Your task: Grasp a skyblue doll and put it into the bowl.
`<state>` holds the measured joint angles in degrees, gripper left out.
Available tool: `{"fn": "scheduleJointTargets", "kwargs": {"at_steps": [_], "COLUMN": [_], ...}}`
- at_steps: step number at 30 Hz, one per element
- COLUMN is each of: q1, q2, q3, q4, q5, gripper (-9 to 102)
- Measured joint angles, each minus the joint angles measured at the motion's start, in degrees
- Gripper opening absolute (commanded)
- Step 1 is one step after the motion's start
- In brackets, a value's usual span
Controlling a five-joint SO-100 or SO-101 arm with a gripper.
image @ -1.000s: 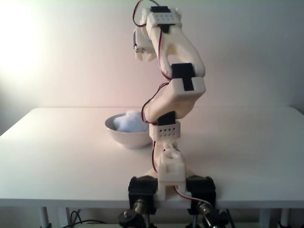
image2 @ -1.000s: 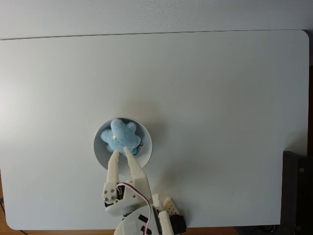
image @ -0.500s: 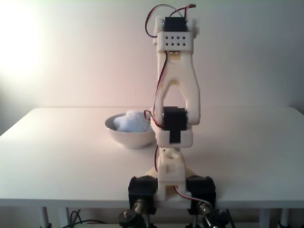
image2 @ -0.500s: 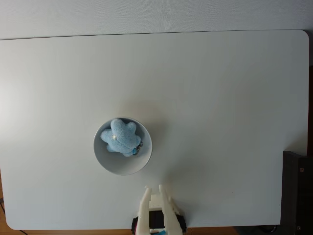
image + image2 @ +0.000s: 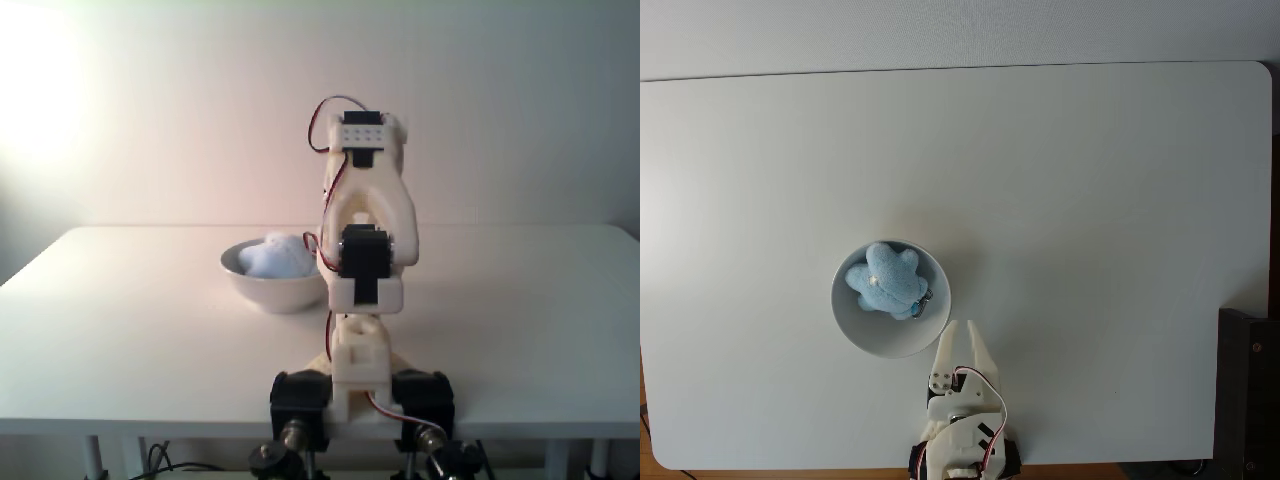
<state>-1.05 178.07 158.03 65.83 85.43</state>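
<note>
Folding back toward its base, the white plastic robot arm [image 5: 365,250] now sits lower than half a second ago, its upper joint dropped from well above the table. Seen from above, the two-finger gripper [image 5: 961,330] has swung forward again, just beside the rim of the round glossy white bowl [image 5: 862,335], fingers slightly spread and holding nothing. The fuzzy pale sky-blue plush doll [image 5: 885,282] lies inside the bowl, in its far half, unmoved over the last second; from the front it peeks above the rim [image 5: 278,257]. Delivery looks complete on the white table [image 5: 1110,220]; what remains, by appearance, is settling the arm at rest.
</note>
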Motion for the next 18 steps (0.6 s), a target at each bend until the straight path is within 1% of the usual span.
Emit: {"fn": "scheduleJointTargets", "kwargs": {"at_steps": [12,16,18], "q1": [0.1,0.2,0.2], "q2": [0.4,0.4,0.4], "q3": [17.2,19.1,19.2], "q4": [0.0,0.3,1.7], "q5": [0.0,0.0,0.0], "gripper": [5,5,5]}}
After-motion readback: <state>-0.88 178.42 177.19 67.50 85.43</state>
